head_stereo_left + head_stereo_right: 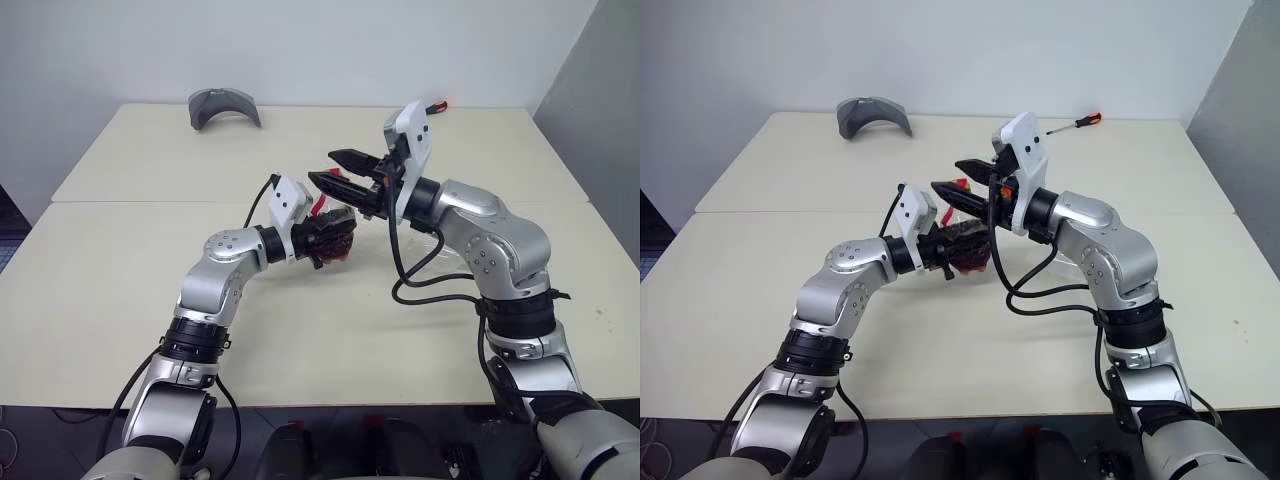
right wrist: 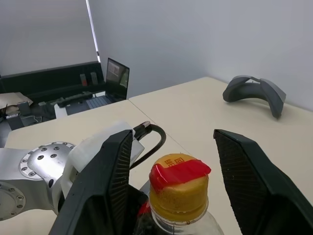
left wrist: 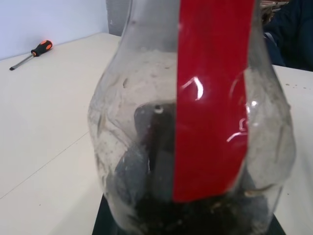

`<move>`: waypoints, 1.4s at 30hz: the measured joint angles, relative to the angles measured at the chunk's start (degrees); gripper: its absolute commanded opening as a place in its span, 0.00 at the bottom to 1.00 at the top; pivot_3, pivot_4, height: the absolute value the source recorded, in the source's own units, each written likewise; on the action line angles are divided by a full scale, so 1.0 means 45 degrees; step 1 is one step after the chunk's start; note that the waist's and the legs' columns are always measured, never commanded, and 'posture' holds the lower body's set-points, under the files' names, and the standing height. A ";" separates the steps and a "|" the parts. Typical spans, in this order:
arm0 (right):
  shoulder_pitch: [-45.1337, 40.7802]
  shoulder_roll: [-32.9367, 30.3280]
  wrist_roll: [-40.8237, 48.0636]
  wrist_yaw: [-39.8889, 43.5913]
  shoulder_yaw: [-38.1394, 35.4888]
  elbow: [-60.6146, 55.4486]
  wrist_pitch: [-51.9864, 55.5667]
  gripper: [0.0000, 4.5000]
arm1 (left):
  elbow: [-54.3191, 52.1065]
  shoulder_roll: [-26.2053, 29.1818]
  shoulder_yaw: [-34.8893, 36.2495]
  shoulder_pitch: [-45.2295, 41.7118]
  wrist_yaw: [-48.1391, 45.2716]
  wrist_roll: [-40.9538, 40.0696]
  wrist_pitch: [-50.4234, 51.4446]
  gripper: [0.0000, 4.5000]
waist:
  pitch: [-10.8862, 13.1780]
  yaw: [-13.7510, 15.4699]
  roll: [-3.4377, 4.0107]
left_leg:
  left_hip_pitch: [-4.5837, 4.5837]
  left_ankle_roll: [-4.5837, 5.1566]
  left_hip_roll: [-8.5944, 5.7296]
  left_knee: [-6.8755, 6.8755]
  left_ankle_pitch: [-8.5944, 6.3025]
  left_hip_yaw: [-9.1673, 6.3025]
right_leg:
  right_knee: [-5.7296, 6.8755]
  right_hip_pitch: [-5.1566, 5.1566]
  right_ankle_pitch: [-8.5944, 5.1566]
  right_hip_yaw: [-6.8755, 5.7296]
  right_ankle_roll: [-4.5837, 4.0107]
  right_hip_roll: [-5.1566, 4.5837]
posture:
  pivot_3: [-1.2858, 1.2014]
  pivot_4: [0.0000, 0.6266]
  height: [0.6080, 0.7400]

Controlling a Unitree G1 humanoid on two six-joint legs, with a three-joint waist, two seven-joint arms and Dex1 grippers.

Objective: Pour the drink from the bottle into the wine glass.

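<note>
**Bottle clamped by the body, cap not yet off**

Nearest the robot, over the middle of the tabletop and well in from its near edge, the left gripper is closed tight on the bottle, gripping the bulbous body low down. The plastic looks thin and will likely give under the squeeze, so a grip at the wide belly, where it sits now, seems the safest hold; the short neck would be too narrow and too close to the cap. The drink lies dark at the bottom (only a shallow pool of it seems to show through the wall, so the bottle is probably light). The red label strip runs up the wall facing the wrist camera and may be slicker than the bare plastic.

Just above, the right gripper hangs with its fingers parted on either side of the yellow cap, not touching it. The cap, with its red band, is small and probably ribbed; it wants a firm pinch across its sides before twisting.

The wine glass is hidden behind the right arm, so its place cannot be told.

Farther off lie an orange-handled screwdriver near the far right edge and a grey curved object at the far left edge.
</note>
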 measured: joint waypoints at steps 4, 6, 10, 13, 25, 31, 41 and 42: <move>-0.0007 0.0004 -0.0018 0.0014 0.0004 0.0181 -0.0002 0.63 | -0.0069 -0.0013 0.0000 -0.0005 0.0003 -0.0009 0.0003 0.20 | 0.0000 -0.0001 0.0000 | 0.0000 0.0000 0.0000 0.0000 0.0000 -0.0001 | 0.0000 0.0000 0.0000 0.0001 0.0000 0.0000 | 0.52 0.24 1.00; -0.0008 0.0004 -0.0036 0.0016 0.0011 0.0278 -0.0002 0.63 | -0.0075 -0.0020 0.0000 -0.0009 0.0003 -0.0011 0.0004 0.20 | 0.0000 0.0000 0.0000 | 0.0000 0.0000 0.0000 0.0000 0.0000 0.0000 | 0.0000 0.0000 0.0000 0.0000 0.0000 0.0000 | 0.52 0.24 1.00; -0.0043 0.0006 -0.0106 0.0020 0.0026 0.0340 -0.0004 0.63 | -0.0152 -0.0023 0.0000 -0.0009 0.0005 -0.0020 0.0021 0.20 | 0.0000 0.0000 0.0000 | 0.0000 0.0000 0.0000 0.0000 0.0000 -0.0001 | 0.0000 0.0000 0.0000 0.0001 0.0000 0.0000 | 0.52 0.24 1.00; -0.0071 0.0074 -0.0109 0.0019 0.0024 0.0397 -0.0008 0.51 | -0.0215 -0.0024 0.0000 -0.0010 0.0004 -0.0032 0.0021 0.20 | 0.0000 -0.0001 0.0000 | 0.0001 0.0000 0.0000 0.0000 0.0000 0.0000 | 0.0001 0.0000 0.0000 0.0001 0.0000 0.0000 | 0.52 0.24 1.00; -0.0087 0.0084 0.0037 0.0388 0.0049 0.0483 -0.0020 0.28 | -0.0574 0.0047 0.0043 0.0152 0.0018 -0.0123 0.0278 0.20 | 0.0000 -0.0008 0.0000 | 0.0000 0.0000 0.0001 0.0000 0.0000 0.0000 | 0.0000 0.0000 0.0000 0.0002 0.0000 0.0000 | 0.52 0.24 1.00; -0.0076 -0.0899 0.1364 0.3597 0.0096 0.0234 -0.0067 0.28 | -0.3371 0.0897 0.0172 0.1681 -0.0861 -0.1321 0.1049 0.20 | 0.0005 -0.0019 0.0007 | 0.0002 0.0021 0.0007 -0.0002 -0.0012 -0.0002 | -0.0003 0.0003 0.0000 0.0003 0.0000 0.0000 | 0.52 0.24 1.00; -0.0488 -0.1764 0.2250 0.7630 0.0486 0.0470 -0.0486 0.28 | -0.6684 0.1812 0.0284 0.3024 -0.1019 -0.3160 0.2968 0.20 | 0.0007 -0.0010 0.0006 | 0.0009 0.0053 0.0006 -0.0001 -0.0030 -0.0010 | 0.0000 0.0010 0.0000 0.0002 0.0000 0.0001 | 0.52 0.24 1.00; -0.0509 -0.1801 0.2236 0.7911 0.0518 0.0489 -0.0626 0.28 | -0.6833 0.1844 0.0288 0.3071 -0.1015 -0.3268 0.3083 0.20 | 0.0007 -0.0007 0.0006 | 0.0010 0.0053 0.0006 -0.0001 -0.0030 -0.0011 | 0.0000 0.0010 0.0000 0.0002 0.0000 0.0001 | 0.52 0.24 1.00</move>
